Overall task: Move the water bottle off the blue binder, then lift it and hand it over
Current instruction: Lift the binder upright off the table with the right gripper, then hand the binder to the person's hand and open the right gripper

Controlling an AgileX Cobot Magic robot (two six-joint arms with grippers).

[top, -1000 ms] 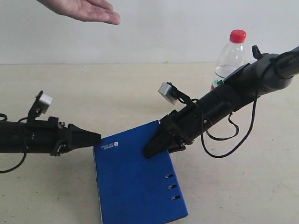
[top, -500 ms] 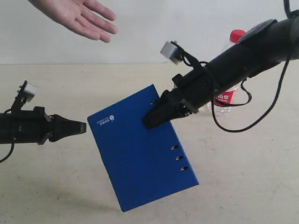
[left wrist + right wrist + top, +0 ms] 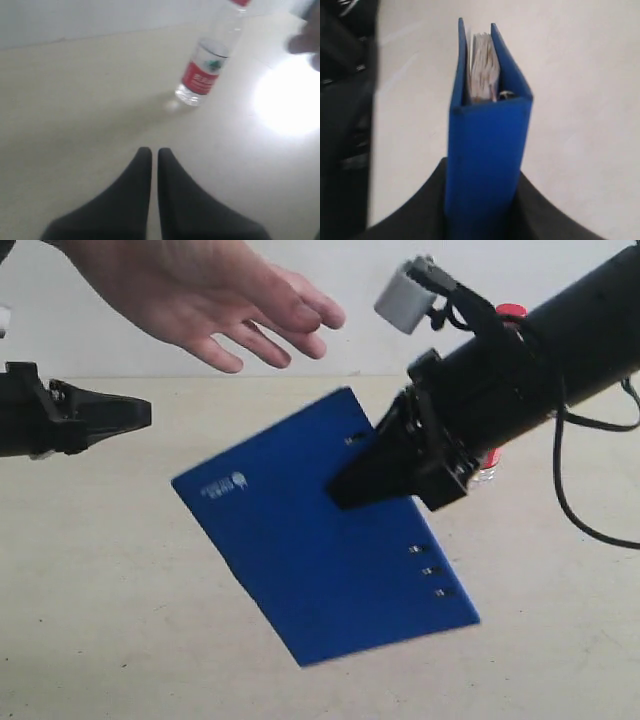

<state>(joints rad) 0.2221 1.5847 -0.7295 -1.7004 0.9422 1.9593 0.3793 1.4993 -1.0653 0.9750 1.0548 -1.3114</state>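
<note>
**Q:** Where are the task's things?

**A:** The blue binder (image 3: pixel 310 550) hangs in the air, tilted, well clear of the table (image 3: pixel 100 590). The right tool (image 3: pixel 350 485) is clamped on its spine edge, one finger on each cover. The water bottle (image 3: pixel 205 75) stands on the table, off the binder. In the exterior view it is mostly hidden behind the right arm.

**Q:** And the other tool?

**A:** The left tool (image 3: pixel 150 152) is empty, with only a thin slit between its fingers. It hovers apart from the binder, pointing toward it.

**Q:** How should the handover go?

**A:** A person's hand (image 3: pixel 200 290) reaches in, palm down, above the binder's upper edge. As I judge it, the arm should bring that free upper corner to the hand slowly. The clamp should stay firm until the person's fingers close, because the loose pages could swing the cover. Only then should the tool widen.
</note>
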